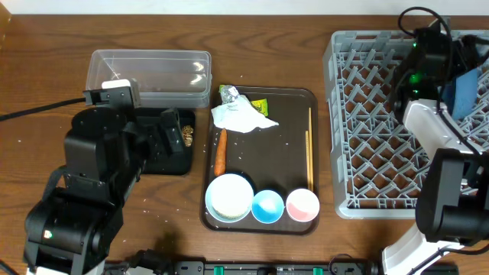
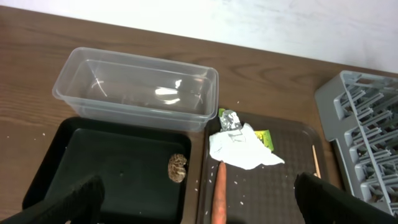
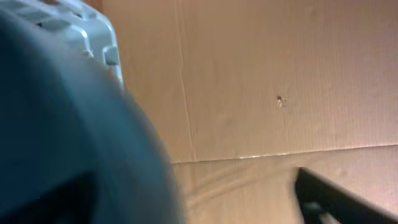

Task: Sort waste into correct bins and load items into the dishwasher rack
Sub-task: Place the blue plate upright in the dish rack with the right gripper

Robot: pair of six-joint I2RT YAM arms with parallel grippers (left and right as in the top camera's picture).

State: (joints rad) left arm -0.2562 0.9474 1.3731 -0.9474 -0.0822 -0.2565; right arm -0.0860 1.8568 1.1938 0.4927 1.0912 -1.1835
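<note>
Dish [image 1: 463, 93] in rack [image 1: 367, 114] (dark blue), right end effector [image 3: 202, 202] spread beside it, left end effector [image 2: 199, 208] spread.

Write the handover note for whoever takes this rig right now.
Left gripper: jaws open, empty, above the black tray.
Right gripper: jaws open, beside the dark blue dish at the dishwasher rack.
Done: brown food lump in the black tray; dish in the rack.
Left: on the brown serving tray lie the carrot, napkin, foil ball, yellow-green wrapper, chopsticks, white bowl, blue cup and pink cup.
Clear tub holds nothing.
</note>
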